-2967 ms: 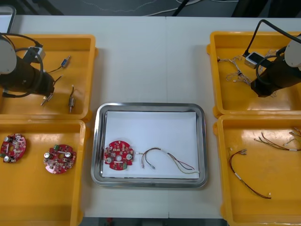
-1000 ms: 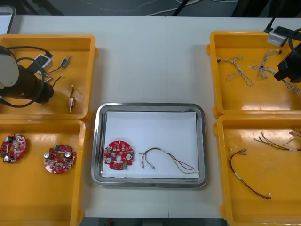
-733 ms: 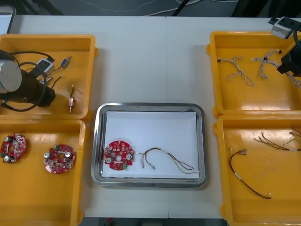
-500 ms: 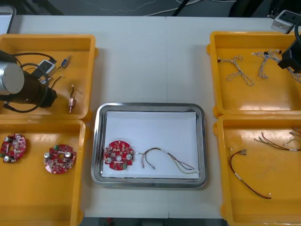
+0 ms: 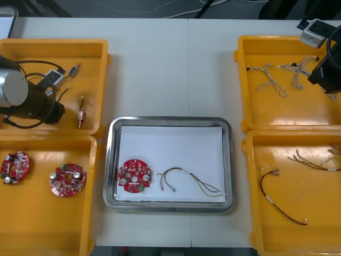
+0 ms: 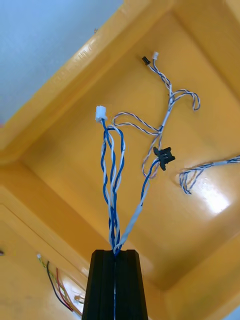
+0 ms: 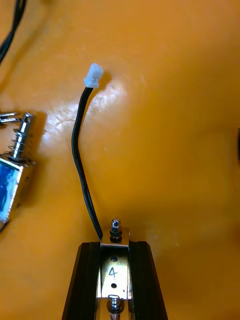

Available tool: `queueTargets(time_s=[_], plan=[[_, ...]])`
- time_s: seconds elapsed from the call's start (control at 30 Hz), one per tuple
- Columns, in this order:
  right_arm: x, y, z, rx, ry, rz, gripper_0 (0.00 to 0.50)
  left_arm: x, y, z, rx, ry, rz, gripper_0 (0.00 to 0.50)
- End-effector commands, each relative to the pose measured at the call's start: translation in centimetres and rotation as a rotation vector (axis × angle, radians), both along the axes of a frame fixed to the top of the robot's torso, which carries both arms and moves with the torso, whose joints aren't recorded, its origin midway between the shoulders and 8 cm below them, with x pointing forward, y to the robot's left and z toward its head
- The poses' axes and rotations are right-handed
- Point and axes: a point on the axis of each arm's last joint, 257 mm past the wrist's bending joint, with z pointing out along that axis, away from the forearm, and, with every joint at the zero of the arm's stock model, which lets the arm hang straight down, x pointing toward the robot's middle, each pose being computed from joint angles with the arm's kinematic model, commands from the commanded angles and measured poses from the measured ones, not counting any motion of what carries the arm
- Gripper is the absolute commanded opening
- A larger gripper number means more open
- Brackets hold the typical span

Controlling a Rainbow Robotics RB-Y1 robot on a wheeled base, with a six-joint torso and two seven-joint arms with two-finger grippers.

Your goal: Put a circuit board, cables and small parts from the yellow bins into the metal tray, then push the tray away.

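From the wrists, a small metal part [image 7: 114,267] (black lead [image 7: 79,165] attached) is seen clamped in the left gripper [image 7: 115,246], and a twisted blue and white cable [image 6: 112,170] in the right gripper [image 6: 115,252]; from the front, the arms are placed over the desk's far-left bin [image 5: 96,47] and far-right bin [image 5: 244,80].

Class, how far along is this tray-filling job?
Done: a circuit board and a red and yellow cable lie in the metal tray. In hand: right gripper shut on a twisted blue and white cable above the far right bin; left gripper shut on a small metal part over the far left bin. Left: deliver both, push the tray away.
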Motion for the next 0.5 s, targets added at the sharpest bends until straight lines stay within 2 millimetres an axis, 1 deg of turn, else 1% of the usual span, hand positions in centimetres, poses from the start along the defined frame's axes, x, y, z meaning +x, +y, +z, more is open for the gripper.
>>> queueTargets(time_s=[0.03, 0.07, 0.13, 0.2, 0.23, 0.3, 0.43, 0.47, 0.5], plan=[[-0.3, 2.9, 0.2, 0.069, -0.013, -0.029, 0.0, -0.6, -0.9, 3.5, -0.015, -0.015, -0.001, 0.0], [-0.3, 3.2, 0.2, 0.073, -0.013, -0.028, 0.0, -0.8, -0.8, 3.7, -0.018, -0.009, 0.004, 0.0], [-0.4, 4.5, 0.0, 0.091, -0.009, -0.034, 0.0, -1.1, -1.0, 5.2, -0.025, -0.004, 0.01, 0.0], [-0.5, 5.1, -0.1, 0.099, -0.006, -0.04, 0.0, -1.3, -1.1, 5.8, -0.029, 0.003, 0.013, 0.0], [-0.6, 5.8, -0.3, 0.12, -0.001, -0.051, 0.0, -1.5, -1.2, 6.7, -0.036, 0.009, 0.019, 0.0], [-0.7, 6.4, -0.4, 0.14, 0.004, -0.064, 0.0, -1.9, -1.3, 7.6, -0.046, 0.012, 0.025, 0.0], [-0.7, 7.0, -0.2, 0.175, 0.0, -0.109, 0.0, -2.8, -1.7, 9.1, -0.065, 0.019, 0.067, 0.0], [-0.7, 7.0, -0.2, 0.175, 0.0, -0.109, 0.0, -2.8, -1.7, 9.1, -0.065, 0.019, 0.067, 0.0], [-0.8, 7.1, -0.2, 0.189, -0.003, -0.131, 0.0, -3.6, -2.1, 9.9, -0.074, 0.026, 0.09, 0.0]])
